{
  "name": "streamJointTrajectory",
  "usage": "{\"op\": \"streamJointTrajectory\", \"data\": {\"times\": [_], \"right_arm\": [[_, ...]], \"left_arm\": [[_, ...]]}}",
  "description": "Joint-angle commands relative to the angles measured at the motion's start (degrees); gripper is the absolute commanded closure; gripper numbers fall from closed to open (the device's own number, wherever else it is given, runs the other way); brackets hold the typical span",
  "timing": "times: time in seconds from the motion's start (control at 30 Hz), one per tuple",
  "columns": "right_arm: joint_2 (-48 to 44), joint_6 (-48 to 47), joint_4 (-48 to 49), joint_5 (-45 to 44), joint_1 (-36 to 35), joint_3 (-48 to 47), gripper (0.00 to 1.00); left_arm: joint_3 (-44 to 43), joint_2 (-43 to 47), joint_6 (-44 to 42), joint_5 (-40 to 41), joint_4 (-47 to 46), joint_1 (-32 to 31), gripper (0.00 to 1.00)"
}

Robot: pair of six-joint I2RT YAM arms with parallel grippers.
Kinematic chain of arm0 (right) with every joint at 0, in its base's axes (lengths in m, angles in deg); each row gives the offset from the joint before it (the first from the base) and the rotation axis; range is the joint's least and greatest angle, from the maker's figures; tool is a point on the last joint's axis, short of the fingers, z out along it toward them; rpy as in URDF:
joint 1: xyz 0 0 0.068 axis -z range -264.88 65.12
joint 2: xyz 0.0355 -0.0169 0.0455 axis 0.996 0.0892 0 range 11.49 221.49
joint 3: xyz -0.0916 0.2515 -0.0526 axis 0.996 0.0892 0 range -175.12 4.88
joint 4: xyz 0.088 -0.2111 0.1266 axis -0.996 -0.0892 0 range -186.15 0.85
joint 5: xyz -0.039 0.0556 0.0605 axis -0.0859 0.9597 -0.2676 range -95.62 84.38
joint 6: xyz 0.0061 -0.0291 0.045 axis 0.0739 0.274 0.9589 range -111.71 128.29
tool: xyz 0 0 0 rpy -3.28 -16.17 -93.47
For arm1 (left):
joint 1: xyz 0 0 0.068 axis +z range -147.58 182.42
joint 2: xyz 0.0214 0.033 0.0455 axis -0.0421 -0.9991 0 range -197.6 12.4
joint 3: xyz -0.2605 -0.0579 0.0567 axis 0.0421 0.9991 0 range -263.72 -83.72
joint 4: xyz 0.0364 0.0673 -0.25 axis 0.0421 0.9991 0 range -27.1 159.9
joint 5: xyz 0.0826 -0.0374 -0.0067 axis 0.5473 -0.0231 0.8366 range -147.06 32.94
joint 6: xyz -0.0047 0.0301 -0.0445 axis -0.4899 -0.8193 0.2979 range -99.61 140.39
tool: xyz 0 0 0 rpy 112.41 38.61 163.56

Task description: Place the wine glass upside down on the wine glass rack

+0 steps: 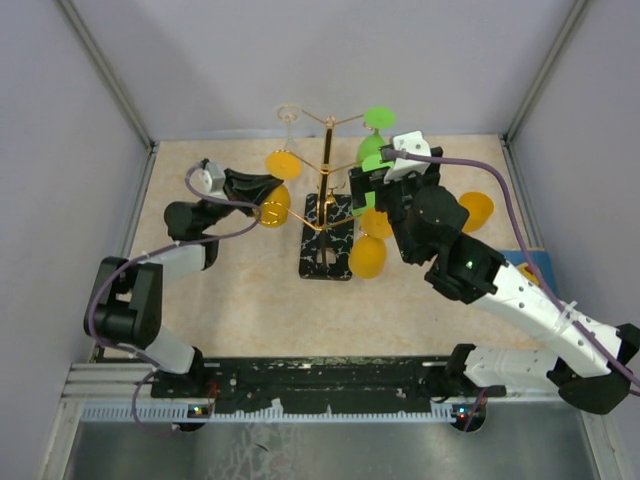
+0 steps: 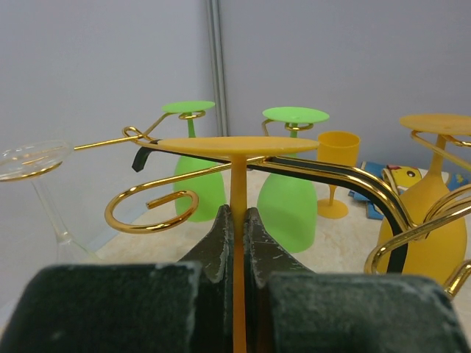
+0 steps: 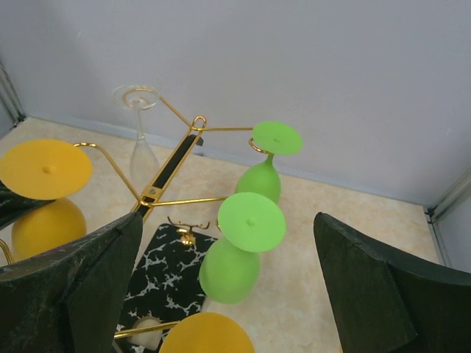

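The left gripper (image 2: 237, 220) is clamped together on the stem of an upside-down orange wine glass (image 2: 237, 145). It holds the glass on the left side of the wine glass rack (image 1: 326, 240), with the foot level with the gold arms and beside a curled end. The right gripper (image 1: 372, 190) hangs with its fingers wide apart on the rack's right side, above two hanging green glasses (image 3: 239, 250).

Counter (image 1: 250, 310): beige, faintly mottled top, walled by pale panels on three sides.

Resting directly on it:
- black white-veined base (image 1: 318, 258) of the wine glass rack (image 1: 327, 165), rectangular, flat, near the middle;
- orange goblet (image 2: 338, 170), upright on its foot, right of the base and apart from it;
- flat blue-and-yellow printed item (image 2: 394, 176), near the goblet, details unclear.
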Motion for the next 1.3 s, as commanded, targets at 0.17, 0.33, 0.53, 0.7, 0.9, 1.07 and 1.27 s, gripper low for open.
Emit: {"op": "streamJointTrajectory", "data": {"times": [0.17,0.33,0.53,0.7,0.9,1.07,1.27], "right_arm": [[-0.95,-1.20,2.23,-0.81,0.58,0.48,0.01],[-0.87,-1.60,2.55,-0.83,0.85,0.40,0.01],[-0.48,-2.11,2.21,-0.82,0.94,0.10,0.01],[-0.61,-2.26,2.31,-0.97,0.93,-0.12,0.01],[-1.04,-1.76,1.55,-0.82,0.94,-0.35,0.01],[-1.08,-1.54,1.43,-0.73,0.94,-0.33,0.01],[-0.59,-1.30,1.41,-0.45,0.94,-0.65,0.01]], "left_arm": [[-5.22,-7.13,3.75,-1.78,-7.31,-1.28,1.00],[-5.69,-9.70,3.35,-1.53,-7.89,-2.78,1.00],[-5.57,-11.76,3.61,1.44,-11.38,-3.20,1.00],[-7.11,-14.33,5.05,4.19,-14.45,-3.21,1.00],[-8.20,-16.42,4.10,9.00,-15.07,-2.51,1.00],[-7.41,-16.38,4.10,11.54,-16.68,-0.26,1.00],[-2.76,-13.08,4.17,11.63,-18.34,3.68,1.00]]}}
